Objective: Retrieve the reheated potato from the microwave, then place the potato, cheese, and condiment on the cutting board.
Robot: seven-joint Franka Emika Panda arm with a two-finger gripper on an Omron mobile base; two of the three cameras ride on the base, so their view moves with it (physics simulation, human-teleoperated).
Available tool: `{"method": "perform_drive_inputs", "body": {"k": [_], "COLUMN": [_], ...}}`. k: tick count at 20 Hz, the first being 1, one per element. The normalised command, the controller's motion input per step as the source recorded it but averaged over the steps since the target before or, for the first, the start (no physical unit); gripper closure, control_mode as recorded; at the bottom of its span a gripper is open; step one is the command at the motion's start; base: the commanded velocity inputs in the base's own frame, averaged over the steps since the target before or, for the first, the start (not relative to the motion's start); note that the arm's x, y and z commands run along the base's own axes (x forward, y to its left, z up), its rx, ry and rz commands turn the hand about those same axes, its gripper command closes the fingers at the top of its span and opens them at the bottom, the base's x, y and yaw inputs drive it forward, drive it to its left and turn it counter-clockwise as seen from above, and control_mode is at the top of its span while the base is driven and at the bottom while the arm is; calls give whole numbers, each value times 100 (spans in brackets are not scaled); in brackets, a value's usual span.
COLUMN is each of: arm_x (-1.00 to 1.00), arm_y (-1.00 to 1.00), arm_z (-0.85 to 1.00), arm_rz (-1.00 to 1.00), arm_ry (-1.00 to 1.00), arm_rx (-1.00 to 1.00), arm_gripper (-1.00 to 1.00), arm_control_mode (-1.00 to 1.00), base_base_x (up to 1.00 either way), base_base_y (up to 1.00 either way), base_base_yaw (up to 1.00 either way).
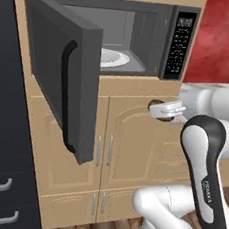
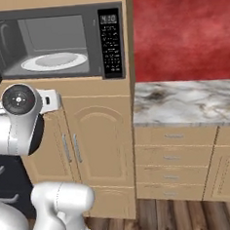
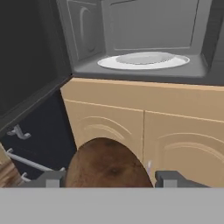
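Clamping the potato, the gripper below the open microwave, outside it.

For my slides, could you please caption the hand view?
Gripper holds the potato below the open microwave, its turntable plate bare.

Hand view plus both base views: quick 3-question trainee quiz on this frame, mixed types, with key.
1. True or false: the small dark brown roundish potato lies on the white round plate inside the dark grey built-in microwave.
2. Multiple choice: the microwave's wide door is A) shut B) swung open C) missing.
3. Fill in: the two-finger gripper is shut on the ____.

Key: 1 false; 2 B; 3 potato.
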Motion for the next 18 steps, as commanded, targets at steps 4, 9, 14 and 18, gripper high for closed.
{"method": "perform_drive_inputs", "body": {"k": [4,9,14,18], "arm_x": [0,0,0,0], "arm_y": [0,0,0,0], "arm_z": [0,0,0,0], "arm_rz": [0,0,0,0], "arm_ry": [0,0,0,0], "arm_rx": [0,0,0,0], "arm_gripper": [100,100,100,100], "arm_control_mode": [100,100,100,100], "base_base_x": [11,22,31,41], "base_base_y": [-76,-76,-73,-67], "base_base_yaw": [-1,0,0,0]}}
